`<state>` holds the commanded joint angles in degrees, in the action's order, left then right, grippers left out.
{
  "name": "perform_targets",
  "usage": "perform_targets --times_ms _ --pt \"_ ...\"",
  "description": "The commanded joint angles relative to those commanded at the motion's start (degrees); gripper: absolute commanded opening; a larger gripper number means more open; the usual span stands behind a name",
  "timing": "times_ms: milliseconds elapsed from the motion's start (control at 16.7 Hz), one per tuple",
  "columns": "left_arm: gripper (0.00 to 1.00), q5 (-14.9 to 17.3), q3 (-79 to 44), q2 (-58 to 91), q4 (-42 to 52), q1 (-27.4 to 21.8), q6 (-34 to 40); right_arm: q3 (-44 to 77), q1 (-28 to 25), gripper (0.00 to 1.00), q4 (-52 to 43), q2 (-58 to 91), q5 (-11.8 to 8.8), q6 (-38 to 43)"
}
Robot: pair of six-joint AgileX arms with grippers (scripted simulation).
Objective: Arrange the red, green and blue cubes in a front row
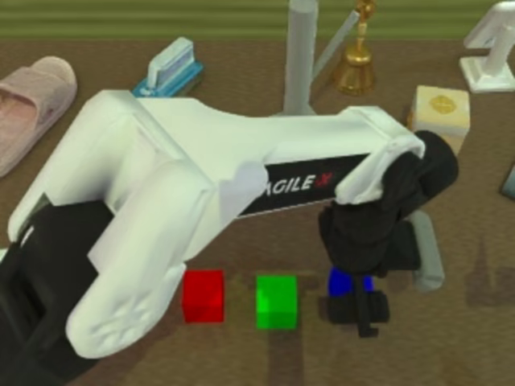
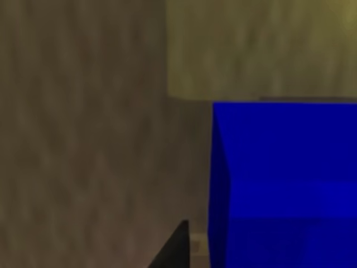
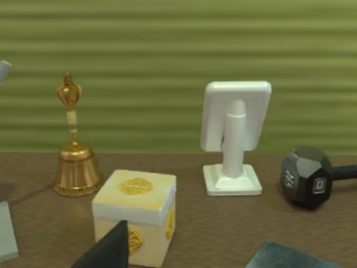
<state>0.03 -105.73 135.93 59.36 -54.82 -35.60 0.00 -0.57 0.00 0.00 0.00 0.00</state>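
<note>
The only legible lettering is "AGILEX" on the left arm's [image 1: 241, 169] black side panel.

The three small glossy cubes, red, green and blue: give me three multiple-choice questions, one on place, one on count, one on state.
1. In the top view, which cube sits in the middle?
A red B green C blue
2. How many cubes lie uncovered, no gripper above?
A one B two C three
3. Where is the left gripper?
A over the blue cube B over the red cube C parked off the table

Answers: 1 B, the glossy green cube lies between the glossy red cube and the glossy blue cube. 2 B, red and green only. 3 A, the left gripper is over the blue cube.
</note>
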Motion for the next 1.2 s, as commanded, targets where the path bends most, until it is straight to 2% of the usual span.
perform_targets --times_ms 60,120,660,1200 --pt "0.98 0.0 0.0 0.0 0.0 0.0 0.0 0.0 0.0 1.0 0.0 0.0 0.0 0.0" --pt "1.0 0.0 0.0 0.0 0.0 0.0 0.0 0.0 0.0 1.0 0.0 0.0 0.0 0.0" --pt "1.0 -0.01 -0.21 -0.05 0.21 0.1 -0.05 0.0 0.0 1.0 0.0 0.0 0.0 0.0" --pt "1.0 -0.04 -10.5 -3.26 13.73 1.17 0.14 0.0 0.0 1.0 0.0 0.0 0.0 0.0"
